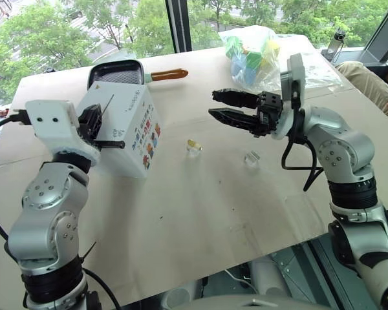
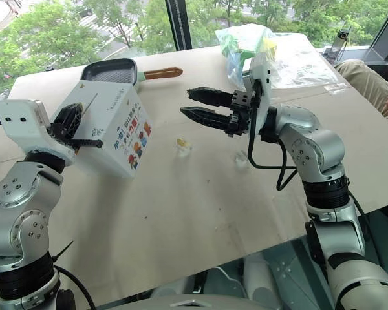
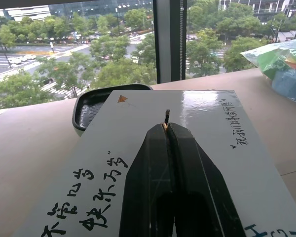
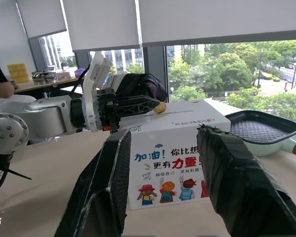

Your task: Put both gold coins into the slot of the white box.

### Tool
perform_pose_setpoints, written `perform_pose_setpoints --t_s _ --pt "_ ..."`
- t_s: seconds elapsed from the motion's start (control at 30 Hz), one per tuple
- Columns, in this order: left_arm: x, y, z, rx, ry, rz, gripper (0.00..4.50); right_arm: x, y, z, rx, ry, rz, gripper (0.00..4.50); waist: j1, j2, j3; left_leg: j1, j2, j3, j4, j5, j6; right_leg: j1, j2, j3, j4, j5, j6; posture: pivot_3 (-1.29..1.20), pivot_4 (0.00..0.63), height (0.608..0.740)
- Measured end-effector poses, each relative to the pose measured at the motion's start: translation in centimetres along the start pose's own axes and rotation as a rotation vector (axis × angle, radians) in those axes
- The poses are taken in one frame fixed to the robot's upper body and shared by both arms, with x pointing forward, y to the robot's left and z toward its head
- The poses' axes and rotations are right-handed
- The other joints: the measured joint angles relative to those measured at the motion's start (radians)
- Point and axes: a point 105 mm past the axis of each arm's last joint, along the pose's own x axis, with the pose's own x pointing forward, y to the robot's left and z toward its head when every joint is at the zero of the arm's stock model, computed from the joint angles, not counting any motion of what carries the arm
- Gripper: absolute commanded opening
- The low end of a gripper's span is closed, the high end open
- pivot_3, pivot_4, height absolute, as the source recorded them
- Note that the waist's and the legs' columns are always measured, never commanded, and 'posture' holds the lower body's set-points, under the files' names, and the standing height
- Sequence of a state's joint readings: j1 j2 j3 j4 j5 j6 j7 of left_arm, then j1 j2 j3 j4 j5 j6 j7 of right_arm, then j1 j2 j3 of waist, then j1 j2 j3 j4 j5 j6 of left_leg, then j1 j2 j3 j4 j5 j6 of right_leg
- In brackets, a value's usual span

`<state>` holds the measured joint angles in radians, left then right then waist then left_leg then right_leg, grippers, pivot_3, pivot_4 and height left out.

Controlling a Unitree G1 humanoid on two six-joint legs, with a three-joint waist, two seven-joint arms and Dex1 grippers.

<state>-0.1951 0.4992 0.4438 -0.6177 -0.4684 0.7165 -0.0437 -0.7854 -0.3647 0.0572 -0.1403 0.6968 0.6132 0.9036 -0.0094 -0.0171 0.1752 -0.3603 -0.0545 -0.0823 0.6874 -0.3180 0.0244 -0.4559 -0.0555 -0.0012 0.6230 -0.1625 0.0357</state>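
White box (image 1: 126,132) at left-centre of the left eye view, on the counter (image 1: 213,206), tilted, plain face up, printed figures on the side toward frame centre. Slot (image 1: 107,105) a thin dark line on the top face.

Left end effector (image 4: 155,105) at the box's top face, clenched on a coin (image 4: 160,107); in the right wrist view, the coin a small gold disc at the fingertips, just right of centre, just at the box's top edge near the slot line. In the left wrist view, fingers (image 3: 187,168) pressed together at lower centre, a sliver of gold between the tips, slot just beyond them.

Right end effector (image 1: 218,104) right of centre in the left eye view, above the counter, pointing toward the box, well apart from it; released, jaws parted, nothing between them.

Second coin (image 1: 194,145) on the counter near frame centre, between box and right end effector; seemingly inside a small clear piece, cannot tell for certain. Another clear piece (image 1: 251,158) just right of it.

Dark pan (image 1: 116,74) with brown handle behind the box, upper left. Plastic bag (image 1: 252,55) of coloured blocks at upper centre-right.
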Motion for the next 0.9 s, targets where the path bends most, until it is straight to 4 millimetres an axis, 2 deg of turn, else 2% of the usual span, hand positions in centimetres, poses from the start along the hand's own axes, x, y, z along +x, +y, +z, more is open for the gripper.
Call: perform_pose_setpoints --t_s 0.8,0.9 --pt "-0.03 -0.15 -0.52 -0.011 0.023 0.003 0.0 -0.01 0.02 -0.02 0.0 0.0 0.001 2.29 0.0 0.0 0.0 0.0 0.0 0.0 0.0 0.0 0.0 0.0 0.0 0.0 0.0 0.0 0.0 0.0 0.15 0.721" --pt "-0.06 -0.36 -0.62 -0.03 0.024 -0.011 0.87 0.03 0.05 -0.02 0.001 -0.002 0.002 2.39 0.0 0.0 0.0 0.0 0.0 0.0 0.0 0.0 0.0 0.0 0.0 0.0 0.0 0.0 0.0 0.0 0.15 0.721"
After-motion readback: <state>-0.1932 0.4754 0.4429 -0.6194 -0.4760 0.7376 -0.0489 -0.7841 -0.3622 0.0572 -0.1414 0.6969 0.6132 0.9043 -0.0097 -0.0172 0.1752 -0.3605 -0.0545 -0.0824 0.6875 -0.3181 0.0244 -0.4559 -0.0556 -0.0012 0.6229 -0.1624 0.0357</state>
